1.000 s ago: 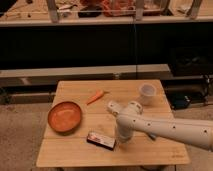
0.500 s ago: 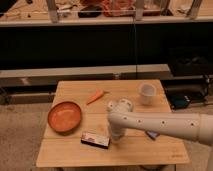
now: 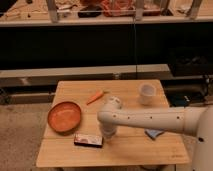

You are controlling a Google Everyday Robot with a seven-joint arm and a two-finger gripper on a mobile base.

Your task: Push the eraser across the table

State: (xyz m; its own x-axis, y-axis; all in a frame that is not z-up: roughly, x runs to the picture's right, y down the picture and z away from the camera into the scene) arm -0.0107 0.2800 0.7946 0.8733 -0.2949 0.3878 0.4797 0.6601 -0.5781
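Note:
The eraser (image 3: 89,140), a small flat dark-edged block with a white-and-pinkish label, lies near the front left of the light-wood table (image 3: 75,155). My white arm reaches in from the right. My gripper (image 3: 107,133) points down just right of the eraser, at its right end. Contact cannot be made out.
An orange bowl (image 3: 64,116) sits at the table's left, just behind the eraser. A carrot (image 3: 96,96) lies at the back middle. A white cup (image 3: 147,92) stands at the back right. A blue sponge (image 3: 153,133) lies under my arm. Shelves stand behind the table.
My gripper has swept left across the table's front. The eraser has slid left with it, from the front middle toward the front left, below the bowl.

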